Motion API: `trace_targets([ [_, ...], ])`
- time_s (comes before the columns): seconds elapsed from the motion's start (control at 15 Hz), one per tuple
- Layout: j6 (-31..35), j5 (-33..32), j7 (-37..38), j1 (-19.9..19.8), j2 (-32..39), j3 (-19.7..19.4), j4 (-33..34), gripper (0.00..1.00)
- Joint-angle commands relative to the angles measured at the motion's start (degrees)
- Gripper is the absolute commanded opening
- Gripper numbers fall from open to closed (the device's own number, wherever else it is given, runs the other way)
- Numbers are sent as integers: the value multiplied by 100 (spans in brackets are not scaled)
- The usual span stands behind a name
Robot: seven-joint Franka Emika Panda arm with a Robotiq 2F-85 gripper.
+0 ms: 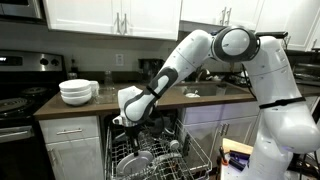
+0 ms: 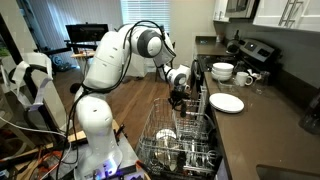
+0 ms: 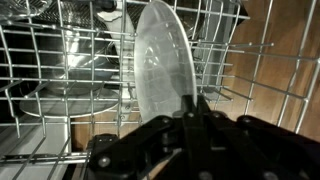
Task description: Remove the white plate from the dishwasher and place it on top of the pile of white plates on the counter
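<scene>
The white plate (image 3: 160, 70) stands on edge in the light-grey wire rack (image 3: 60, 90) of the dishwasher (image 1: 150, 160). In the wrist view my gripper (image 3: 193, 108) is shut on the plate's near rim, its two black fingers pinched together over the edge. In both exterior views the gripper (image 1: 128, 124) (image 2: 178, 101) reaches down into the pulled-out rack (image 2: 180, 145). The pile of white plates (image 2: 227, 103) lies on the dark-brown counter (image 2: 255, 125), to the side of the rack.
A taller stack of deep white bowls (image 1: 78, 92) (image 2: 222, 72) sits on the counter near the black stove (image 1: 15, 100). Other dishes and glassware (image 3: 80, 60) fill the rack beside the plate. The open dishwasher door (image 2: 185, 172) juts into the floor space.
</scene>
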Motion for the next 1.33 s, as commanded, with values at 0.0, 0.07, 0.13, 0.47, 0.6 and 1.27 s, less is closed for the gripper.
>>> trace_targets([
  [0.0,-436,225,-76,-75,-260,107,-11,4],
  [0.07,-568,240,-53,-72,-328,107,-13,4],
  [0.13,-714,248,-25,-63,-414,98,-17,4],
  [0.47,-1378,254,105,10,-853,35,37,4],
  [0.6,-1692,299,130,53,-1037,13,58,4],
  [1.27,-1781,-156,884,560,-1878,-81,-218,4],
])
